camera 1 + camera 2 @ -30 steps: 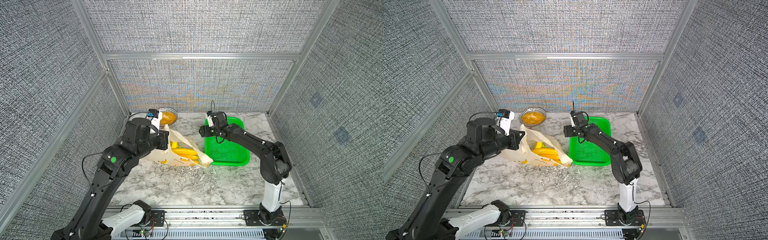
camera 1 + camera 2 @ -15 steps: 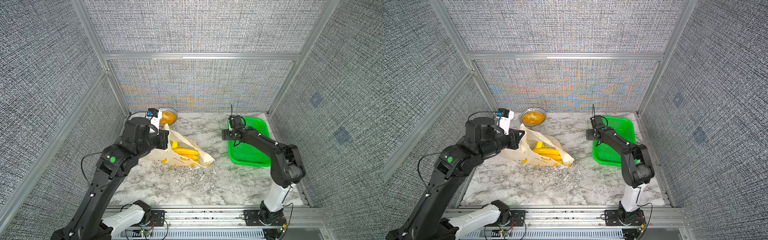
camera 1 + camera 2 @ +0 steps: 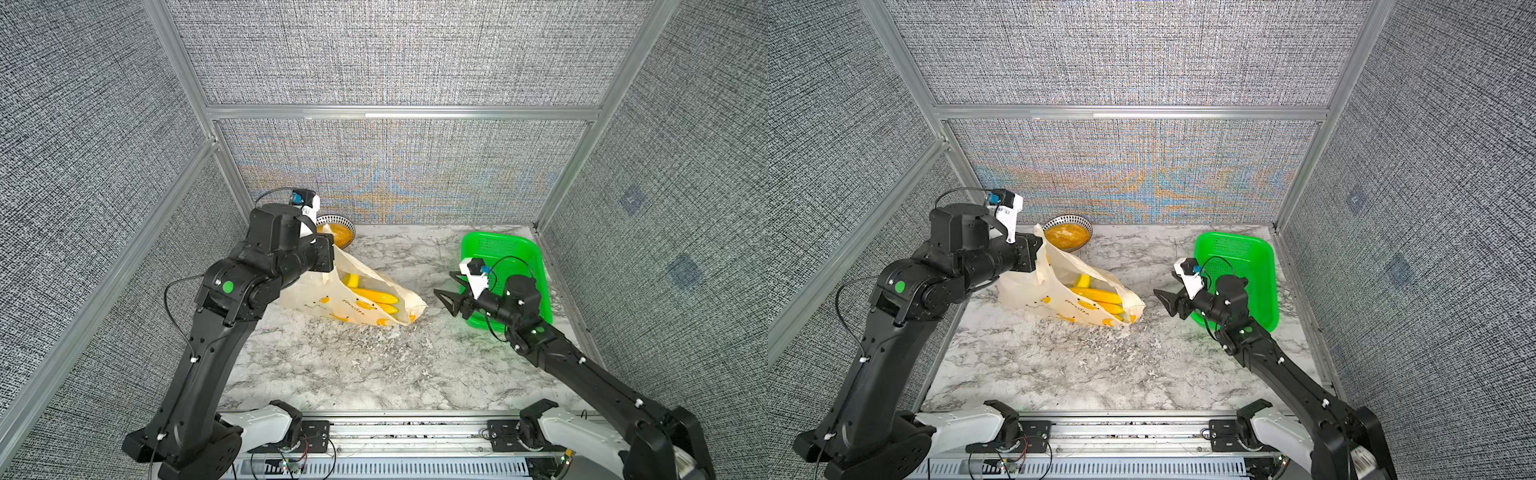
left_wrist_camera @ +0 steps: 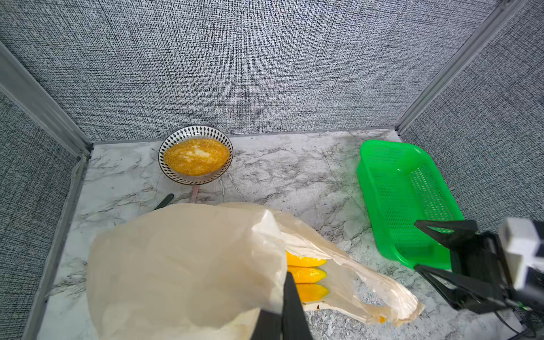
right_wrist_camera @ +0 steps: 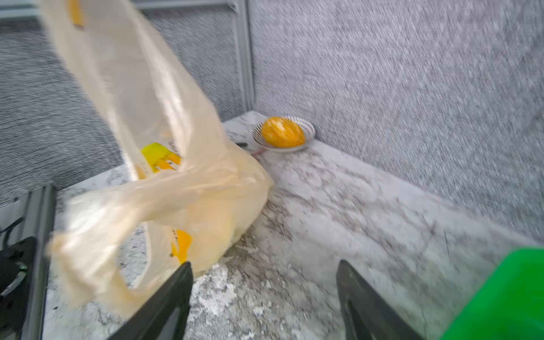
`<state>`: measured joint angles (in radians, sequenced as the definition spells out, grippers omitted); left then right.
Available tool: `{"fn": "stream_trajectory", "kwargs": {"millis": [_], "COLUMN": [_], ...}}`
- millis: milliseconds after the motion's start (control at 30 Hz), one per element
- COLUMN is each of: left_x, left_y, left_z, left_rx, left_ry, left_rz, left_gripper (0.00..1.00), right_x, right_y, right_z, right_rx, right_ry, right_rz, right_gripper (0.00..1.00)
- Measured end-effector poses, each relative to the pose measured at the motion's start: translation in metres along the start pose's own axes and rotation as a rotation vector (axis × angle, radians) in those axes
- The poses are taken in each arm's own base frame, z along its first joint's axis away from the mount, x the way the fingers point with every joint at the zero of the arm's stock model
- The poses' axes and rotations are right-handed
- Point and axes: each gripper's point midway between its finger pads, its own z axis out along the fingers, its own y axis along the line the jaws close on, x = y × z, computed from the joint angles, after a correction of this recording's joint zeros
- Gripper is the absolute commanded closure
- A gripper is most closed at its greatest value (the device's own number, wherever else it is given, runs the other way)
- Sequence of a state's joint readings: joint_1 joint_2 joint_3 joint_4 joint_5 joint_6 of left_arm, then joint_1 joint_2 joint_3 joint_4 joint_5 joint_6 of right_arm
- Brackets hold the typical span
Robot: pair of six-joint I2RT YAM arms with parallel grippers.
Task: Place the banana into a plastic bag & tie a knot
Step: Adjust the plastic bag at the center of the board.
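Bananas (image 3: 374,297) sit inside the bag (image 3: 316,291), mid-frame. Your left pincer (image 4: 288,291) clamps the bag's rim; your right pincer (image 3: 444,283) is spread, empty. No knot yet, so tying remains.

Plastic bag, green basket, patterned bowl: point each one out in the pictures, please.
plastic bag (image 3: 332,307): in a top view, on its printed side wall.
green basket (image 3: 498,249): in a top view, on the bare mesh floor.
patterned bowl (image 4: 196,132): in the left wrist view, on its diamond-patterned rim.
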<state>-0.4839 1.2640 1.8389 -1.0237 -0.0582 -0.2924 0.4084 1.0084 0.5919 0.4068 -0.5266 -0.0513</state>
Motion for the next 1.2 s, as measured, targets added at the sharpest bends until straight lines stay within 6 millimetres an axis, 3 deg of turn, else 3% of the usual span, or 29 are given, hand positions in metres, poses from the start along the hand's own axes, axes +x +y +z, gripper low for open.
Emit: {"fn": "stream_trajectory", "kwargs": {"millis": [133, 333, 600, 1100, 1200], "left_x": [-0.012, -0.011, -0.005, -0.001, -0.001], "left_y": [0.003, 0.005, 0.006, 0.004, 0.005], "left_z": [0.004, 0.004, 0.007, 0.015, 0.015], "left_rx": [-0.009, -0.001, 0.010, 0.029, 0.029], "left_ry": [-0.009, 0.008, 0.033, 0.049, 0.051], "left_rz": [-0.007, -0.006, -0.006, -0.011, -0.013], "left_gripper": [1.00, 1.00, 1.00, 1.00, 1.00], "right_x": [-0.019, -0.034, -0.029, 0.008, 0.014], "right_y": [0.034, 0.068, 0.080, 0.086, 0.090], "right_z": [-0.013, -0.011, 0.009, 0.030, 0.032], "right_rx": [-0.132, -0.271, -0.313, -0.332, -0.347], "right_ry": [-0.131, -0.197, -0.153, -0.024, -0.006], "right_rz": [-0.139, -0.279, -0.360, -0.388, -0.386], "right_gripper": [0.36, 0.48, 0.57, 0.56, 0.60]}}
